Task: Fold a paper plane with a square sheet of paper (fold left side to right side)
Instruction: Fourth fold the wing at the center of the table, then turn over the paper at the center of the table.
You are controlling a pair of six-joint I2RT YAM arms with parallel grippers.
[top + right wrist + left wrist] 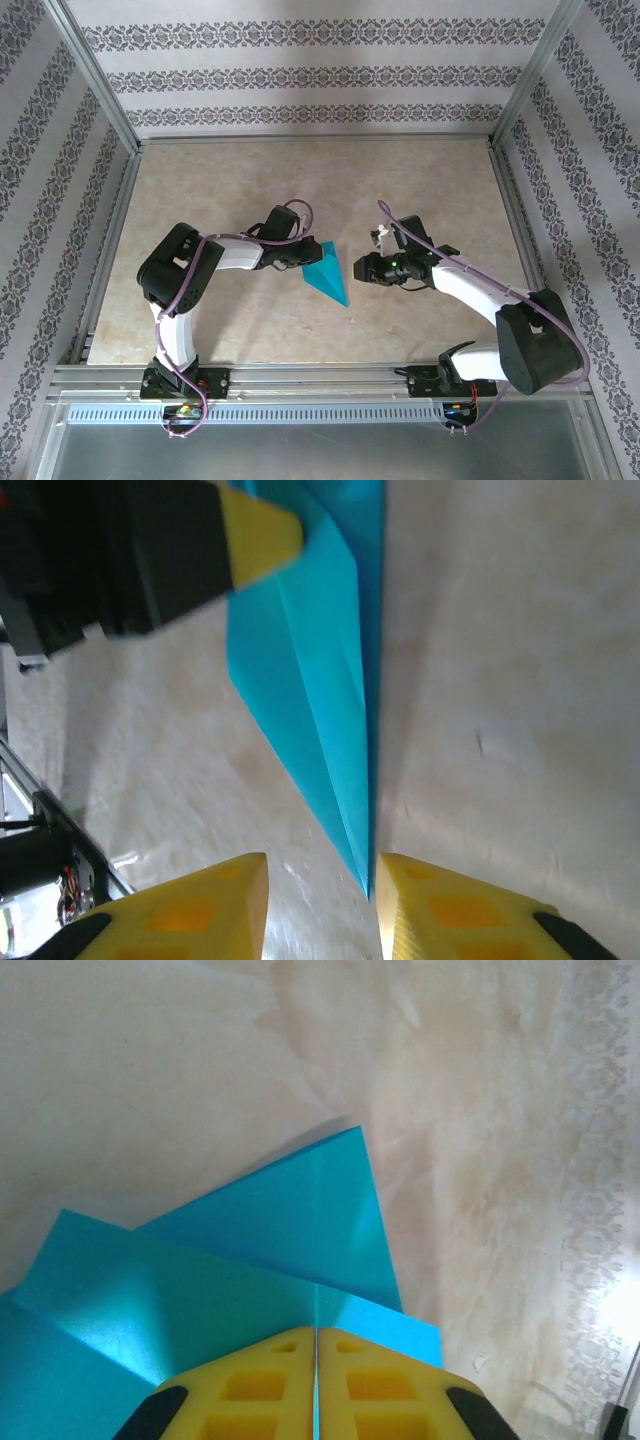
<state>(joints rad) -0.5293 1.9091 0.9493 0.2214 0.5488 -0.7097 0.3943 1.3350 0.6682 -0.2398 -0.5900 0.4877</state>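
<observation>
Now the left gripper [316, 1338] is on top of the one blue paper [327, 272], not gripping it, its two yellow fingers [250, 1390] nearly together over a fold. The paper lies near the middle of the table [200, 180], about halfway between its left and right edges. The right gripper [322, 878] is open, with nothing between its two fingers.

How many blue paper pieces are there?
1: a teal-blue folded paper dart on the beige table, wide end under the left gripper, point near the open right gripper.
</observation>
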